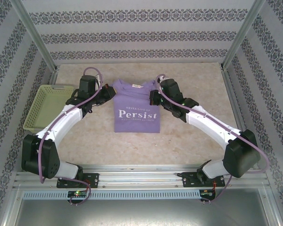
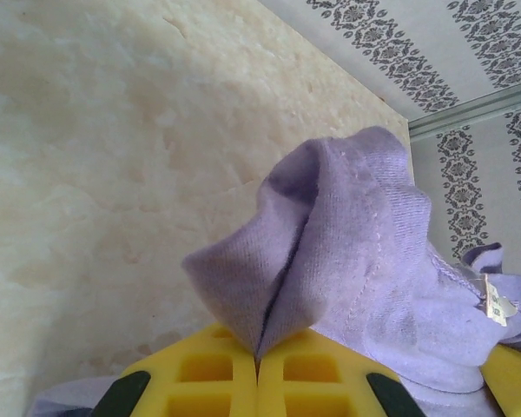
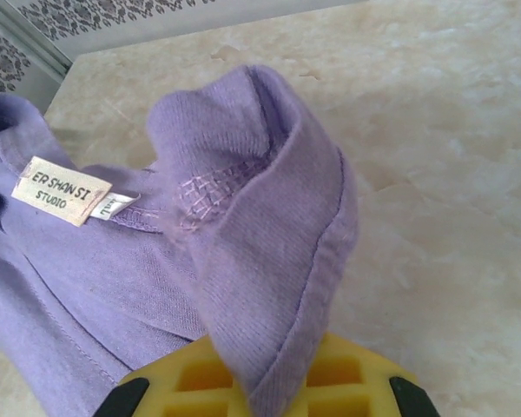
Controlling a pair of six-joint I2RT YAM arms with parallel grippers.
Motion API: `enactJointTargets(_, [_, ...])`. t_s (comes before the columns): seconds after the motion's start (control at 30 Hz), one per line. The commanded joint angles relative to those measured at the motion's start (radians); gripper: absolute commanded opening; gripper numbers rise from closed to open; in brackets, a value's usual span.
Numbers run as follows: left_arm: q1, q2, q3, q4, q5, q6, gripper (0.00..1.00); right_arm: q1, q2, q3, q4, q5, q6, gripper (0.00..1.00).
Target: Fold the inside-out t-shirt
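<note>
The t-shirt (image 1: 137,113) is held up by its shoulders, print-up, near the middle of the far edge of the desk (image 1: 188,84), with the left pincer (image 2: 258,360) and the right pincer (image 3: 243,382) each clamped on a shoulder corner, so I think both should evenly carry the collar toward the hem.

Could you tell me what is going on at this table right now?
Two robot arms are handling a lavender t-shirt that is held up by its shoulders over the table with its white Persist lettering facing up. The left gripper is shut on a bunch of fabric at one shoulder. The right gripper pinches the other shoulder, close to the neck label. A yellow-green basket sits off to the left, apart from the shirt.
</note>
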Motion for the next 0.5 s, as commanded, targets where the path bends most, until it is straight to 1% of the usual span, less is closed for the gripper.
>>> enactJointTargets(0.0, [0.004,-0.024,0.038,-0.032,-0.057,0.012,0.0,-0.005,-0.014,0.035,-0.036,0.062,-0.027,0.0])
enactJointTargets(0.07, [0.005,-0.015,0.052,-0.035,-0.069,0.02,0.0,-0.01,-0.002,0.045,-0.028,0.072,-0.034,0.0])
enactJointTargets(0.17, [0.005,0.055,0.148,-0.055,-0.093,0.051,0.0,-0.046,0.054,0.107,-0.011,0.06,-0.064,0.0])
enactJointTargets(0.37, [0.032,0.309,0.512,-0.081,-0.087,0.109,0.0,-0.14,0.249,0.409,-0.021,0.015,-0.142,0.0])
enactJointTargets(0.43, [0.045,0.359,0.609,-0.08,-0.074,0.125,0.0,-0.149,0.297,0.507,-0.035,0.005,-0.168,0.0])
enactJointTargets(0.47, [0.047,0.361,0.629,-0.078,-0.071,0.134,0.0,-0.149,0.31,0.542,-0.046,0.001,-0.175,0.0])
